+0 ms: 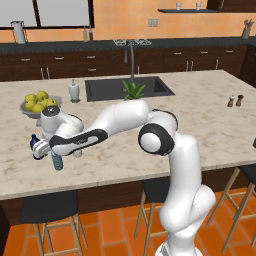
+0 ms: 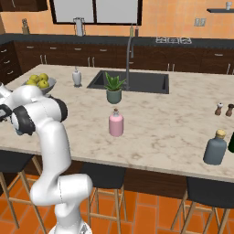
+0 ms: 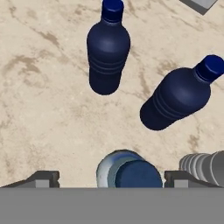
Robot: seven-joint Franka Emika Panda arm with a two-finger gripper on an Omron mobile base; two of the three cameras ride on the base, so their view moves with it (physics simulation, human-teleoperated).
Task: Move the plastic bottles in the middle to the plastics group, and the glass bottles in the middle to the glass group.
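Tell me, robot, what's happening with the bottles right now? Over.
Gripper open, straddling the translucent teal-blue plastic bottle. Bottle standing beside two dark navy-blue bottles. Squat pale-pink glass bottle waiting mid-counter. Nothing blocking.

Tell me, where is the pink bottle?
The pink bottle stands in the right base view on the marble island, just in front of the potted plant by the sink.

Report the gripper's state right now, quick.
Gripper: open, its fingertips standing wide on either side of the teal-blue bottle, not gripping it; the bottle stands by the two navy bottles.
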